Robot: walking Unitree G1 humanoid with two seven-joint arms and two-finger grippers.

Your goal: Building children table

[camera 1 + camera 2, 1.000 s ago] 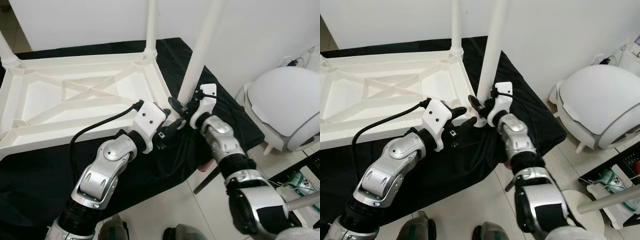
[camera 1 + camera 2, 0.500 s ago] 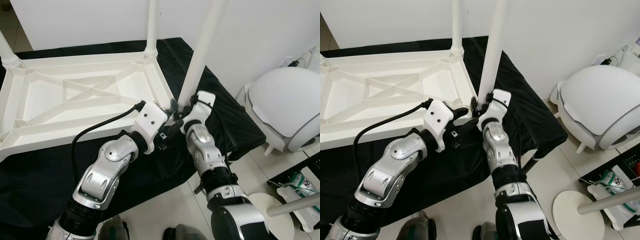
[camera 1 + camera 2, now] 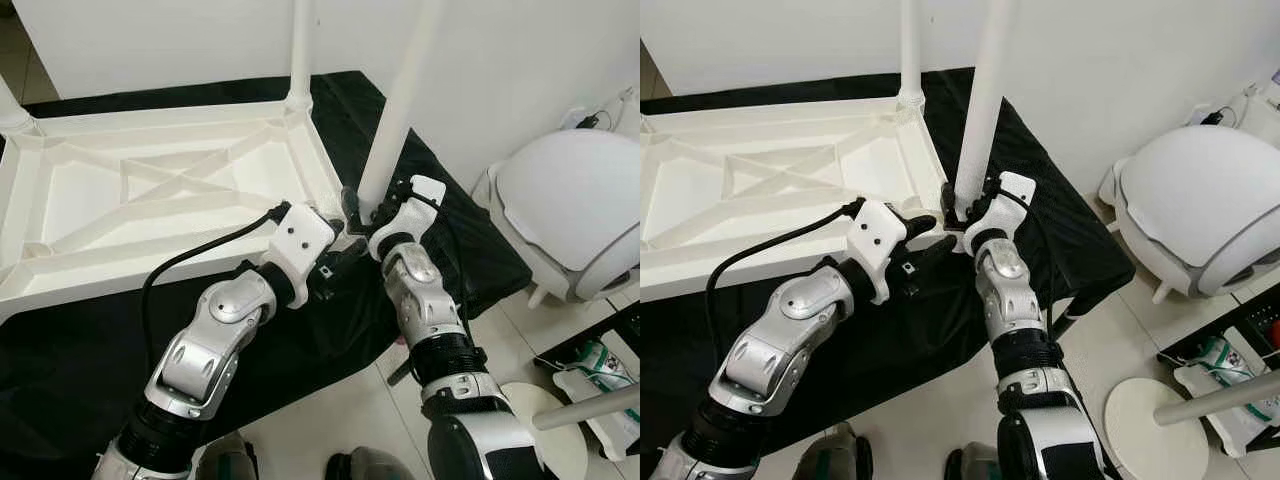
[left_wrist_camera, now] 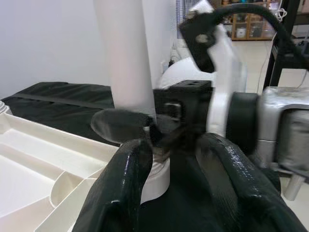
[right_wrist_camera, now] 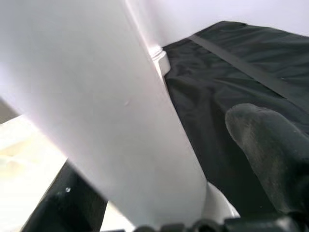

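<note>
On the black cloth [image 3: 70, 340] the white table [image 3: 150, 200] lies upside down. At its near corner, I see my right tool [image 3: 958, 212] open around the base of a leg [image 3: 395, 110]. My left tool [image 4: 176, 186] waits just beside, its fingers [image 4: 120, 193] apart, holding nothing.

- White plastic table top [image 3: 150, 200] lies upside down, ribbed underside up.
- White legs stand upright at its corners; near-right leg [image 3: 395, 110] tilts slightly.
</note>
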